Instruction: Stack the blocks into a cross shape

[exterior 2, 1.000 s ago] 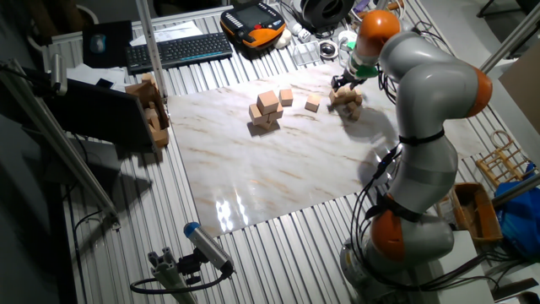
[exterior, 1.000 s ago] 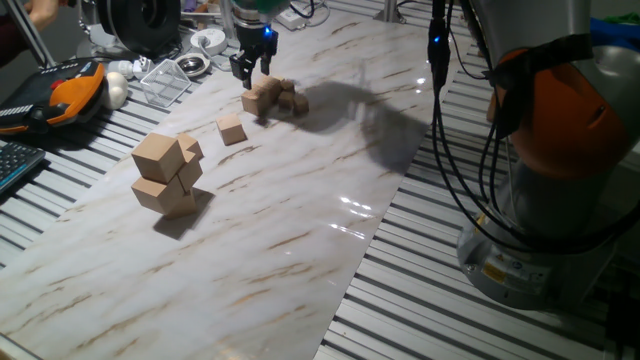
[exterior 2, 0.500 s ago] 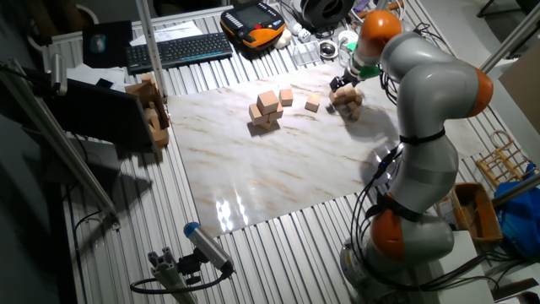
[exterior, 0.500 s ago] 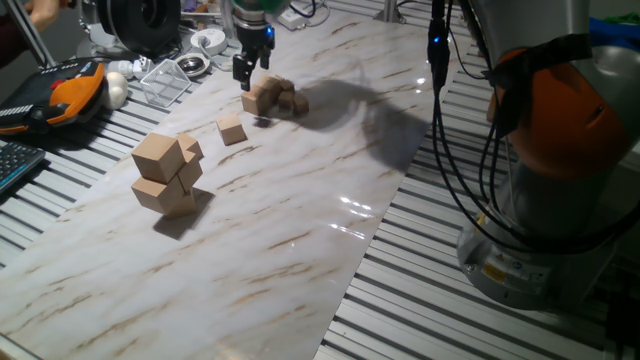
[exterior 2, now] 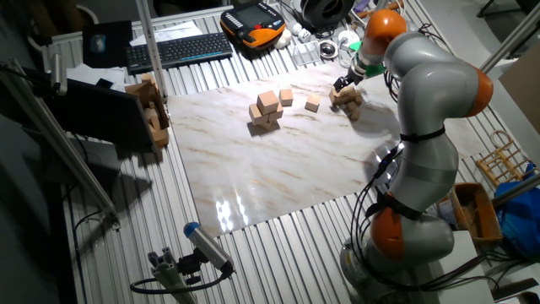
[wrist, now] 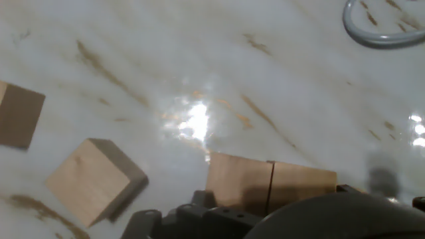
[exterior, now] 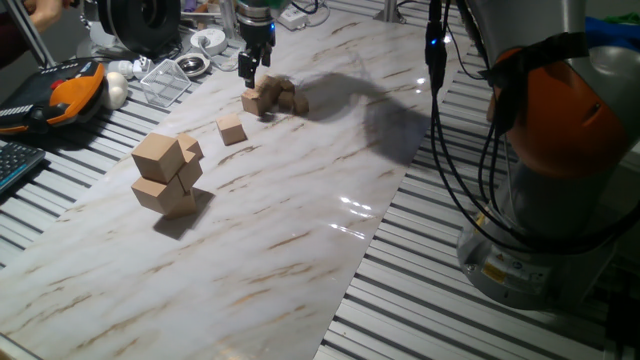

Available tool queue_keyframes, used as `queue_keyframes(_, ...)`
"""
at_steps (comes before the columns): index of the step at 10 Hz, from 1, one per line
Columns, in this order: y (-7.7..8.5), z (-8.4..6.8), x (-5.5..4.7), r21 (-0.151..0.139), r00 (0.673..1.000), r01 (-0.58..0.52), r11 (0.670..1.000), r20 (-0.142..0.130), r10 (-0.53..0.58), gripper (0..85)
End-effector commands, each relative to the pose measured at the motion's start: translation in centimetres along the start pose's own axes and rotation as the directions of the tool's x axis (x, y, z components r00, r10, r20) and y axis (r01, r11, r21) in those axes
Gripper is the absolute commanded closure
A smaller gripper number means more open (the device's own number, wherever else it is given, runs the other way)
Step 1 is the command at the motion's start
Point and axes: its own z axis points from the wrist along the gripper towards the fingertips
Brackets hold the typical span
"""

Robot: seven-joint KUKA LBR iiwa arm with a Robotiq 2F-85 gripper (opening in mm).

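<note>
While pincer (exterior: 247,72) grip unclear, several clustered blocks (exterior: 272,97), one loose block (exterior: 232,129)

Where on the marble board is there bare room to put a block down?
The near half of the marble board, between the big stacked cubes and the robot base, is bare. It is crowded at the far end, where the hand hangs by the blocks.
</note>
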Motion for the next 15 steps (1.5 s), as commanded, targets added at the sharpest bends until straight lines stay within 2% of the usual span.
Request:
queue_keyframes(1,0.0,0.3,0.0,0.006,0.991,-0.136,0.991,-0.01,0.136,0.0)
queue_keyframes(5,0.0,0.8,0.0,0.014,0.985,-0.173,0.985,-0.018,0.173,0.0)
queue_keyframes(9,0.1,1.2,0.0,0.004,0.985,-0.172,0.985,-0.019,0.172,0.0)
queue_keyframes(15,0.1,1.3,0.0,0.01,0.988,-0.156,0.988,-0.014,0.156,0.0)
